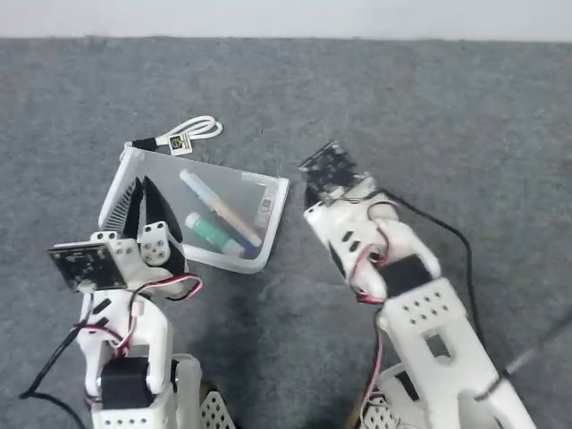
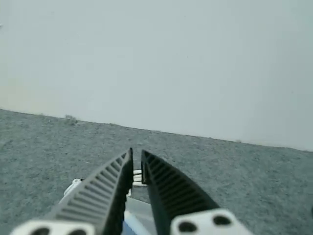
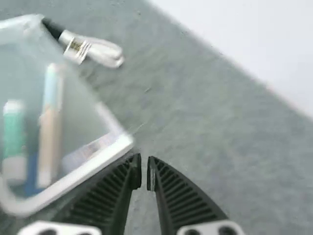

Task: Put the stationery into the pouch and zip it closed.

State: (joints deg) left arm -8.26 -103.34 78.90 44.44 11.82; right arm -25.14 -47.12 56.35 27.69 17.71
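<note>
High view: a clear pouch (image 1: 241, 183) is seen lying on the grey bench (image 1: 429, 107), with pens (image 1: 223, 210) inside and a white cord (image 1: 192, 132) at its far corner. The left claw (image 1: 144, 181) is held over the pouch's left end, nearly closed on nothing. The right claw (image 3: 143, 169) is set just beside the opposite corner, fully closed. Whether the zip is done up cannot be told.

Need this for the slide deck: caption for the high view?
Left gripper over one end of the clear pouch, stationery inside, right arm beside it.
</note>
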